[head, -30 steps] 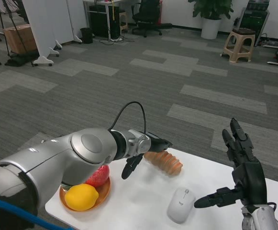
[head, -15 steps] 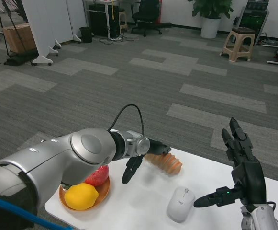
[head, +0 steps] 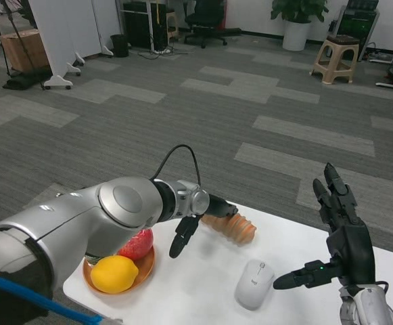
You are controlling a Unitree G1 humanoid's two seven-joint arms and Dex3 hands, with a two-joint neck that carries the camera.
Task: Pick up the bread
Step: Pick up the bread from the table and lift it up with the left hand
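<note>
The bread [head: 235,229], a ridged brown loaf, lies on the white table [head: 203,284] near its far edge. My left hand [head: 201,215] reaches across from the left. Its upper fingers [head: 222,206] lie over the loaf's left end, while one finger [head: 180,238] hangs down to the left, apart from the loaf. The hand does not close around the bread. My right hand [head: 343,245] stands raised at the right with its fingers spread upward and one pointing left, holding nothing.
An orange plate [head: 145,267] at the front left carries a lemon [head: 114,273] and a red fruit [head: 136,246]. A white computer mouse [head: 254,284] lies in front of the bread. Beyond the table's far edge is grey carpet.
The camera has dipped a little. My left hand's upper fingers have settled slightly lower onto the bread's left end. The bread and the right hand stay where they were.
</note>
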